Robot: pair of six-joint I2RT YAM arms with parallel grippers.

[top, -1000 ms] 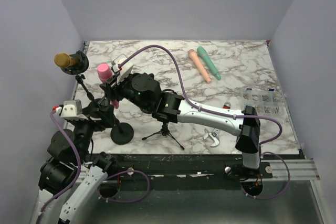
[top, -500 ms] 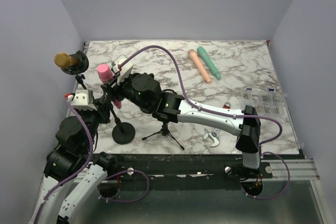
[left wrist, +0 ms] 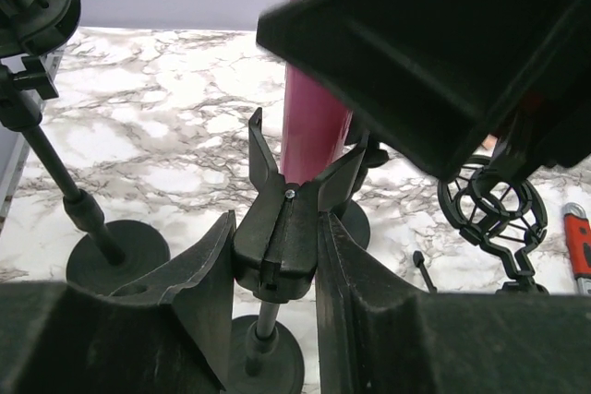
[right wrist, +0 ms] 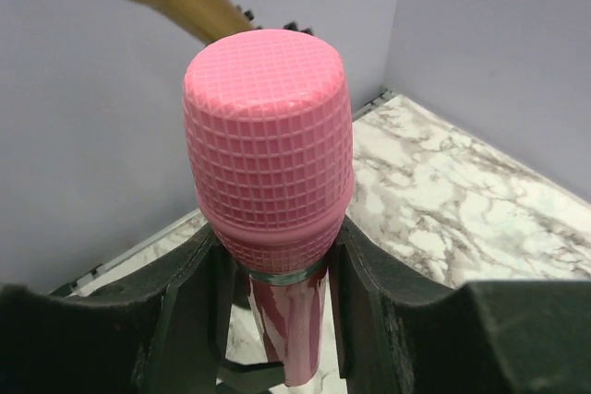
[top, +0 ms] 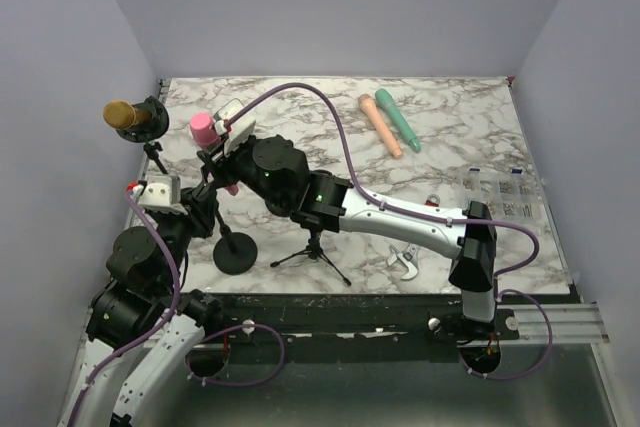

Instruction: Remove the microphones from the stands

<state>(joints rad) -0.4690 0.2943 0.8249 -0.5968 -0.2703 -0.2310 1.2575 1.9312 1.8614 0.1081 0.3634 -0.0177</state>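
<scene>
While my right fingers (right wrist: 189,311) clasp the pink mesh-headed microphone (right wrist: 268,136) just under its head, my left fingers (left wrist: 199,288) pinch the black forked plastic clip (left wrist: 277,242) of the black round-based stand (top: 233,255), the microphone's shaft standing in that fork above the marble bench (top: 450,137).

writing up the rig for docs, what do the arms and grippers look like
The left arm and right arm have black joints and white link shells, each trailing a purple cable. White camera blocks top the wrists. Fingers are black, broad wedges.
</scene>
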